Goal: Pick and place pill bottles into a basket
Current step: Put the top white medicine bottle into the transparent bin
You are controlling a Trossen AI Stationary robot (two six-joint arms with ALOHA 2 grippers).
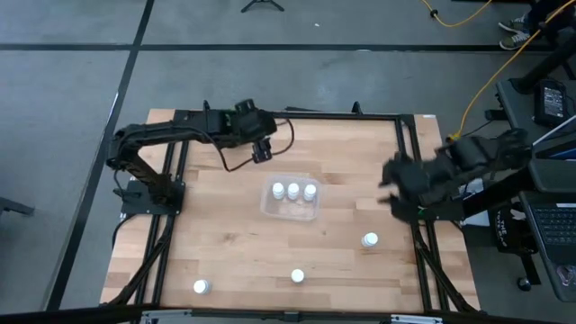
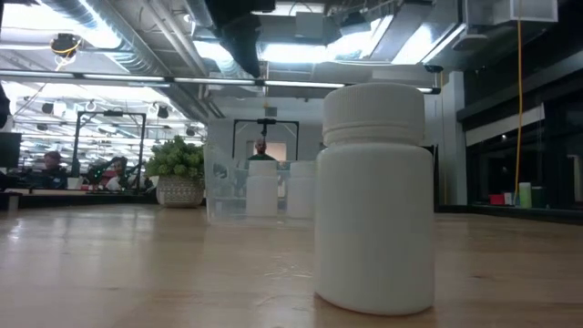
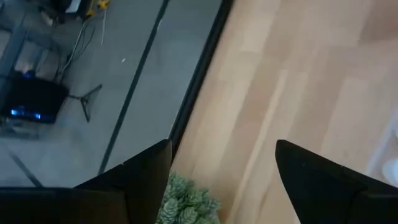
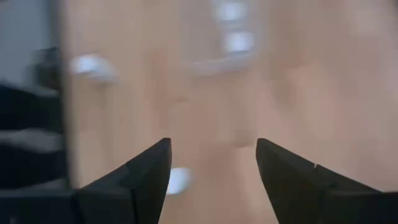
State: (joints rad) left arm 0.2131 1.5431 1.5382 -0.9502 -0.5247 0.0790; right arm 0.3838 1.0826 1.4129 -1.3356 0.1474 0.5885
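Note:
The clear basket [image 1: 290, 202] sits mid-table and holds three white pill bottles [image 1: 293, 190]; it also shows in the low view [image 2: 260, 187]. Three more bottles stand on their bases on the wood: one toward the right [image 1: 370, 239], one near the front edge [image 1: 298, 275], which looms close in the low view [image 2: 375, 196], and one at the front left [image 1: 201, 286]. My left gripper [image 1: 261, 151] is open and empty above the table beyond the basket [image 3: 224, 155]. My right gripper [image 1: 389, 189] is open and empty to the right of the basket [image 4: 211, 155].
A green bushy plant [image 2: 178, 169] in a pot stands at the table's far side; its leaves show between my left fingers [image 3: 186, 202]. A black frame rail [image 1: 409, 171] borders the table. Bare wood [image 1: 225, 234] lies in front of the basket.

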